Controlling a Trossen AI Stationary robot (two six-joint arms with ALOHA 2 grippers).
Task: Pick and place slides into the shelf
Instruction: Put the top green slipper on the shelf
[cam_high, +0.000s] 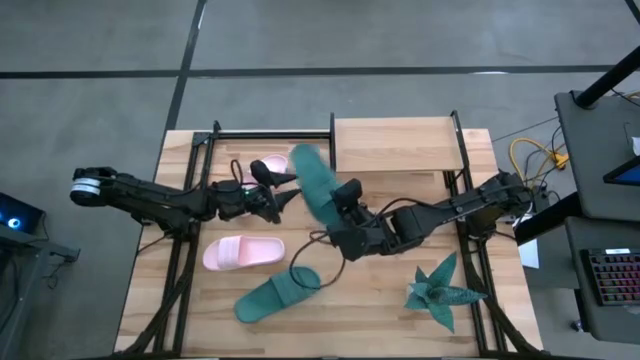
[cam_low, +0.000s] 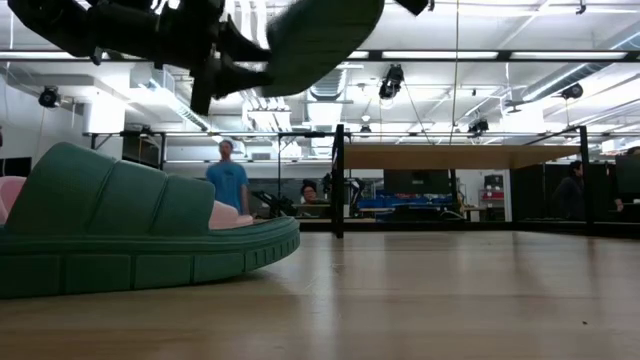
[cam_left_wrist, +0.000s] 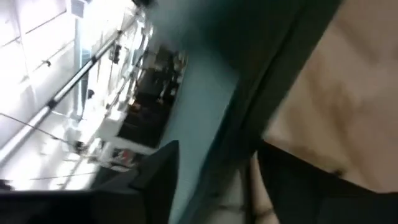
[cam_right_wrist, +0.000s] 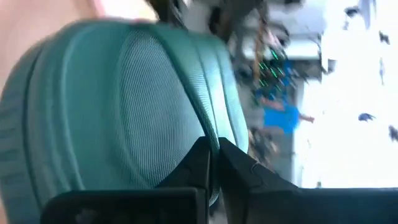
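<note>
At frame center, the right gripper (cam_high: 345, 200) clamps a raised teal slide (cam_high: 316, 185); the left gripper (cam_high: 283, 196), fingers parted, holds nothing.

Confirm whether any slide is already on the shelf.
No. In the high view the shelf board is bare; the lifted teal slide hangs beside it, and the others lie on the table.

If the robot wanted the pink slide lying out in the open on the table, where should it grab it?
Probably by the wide strap of the pink slide, coming straight down from above. It lies flat, sole down, so the strap arches up as the only raised part, and nothing covers it. The green slide lies close beside it, apart.
</note>
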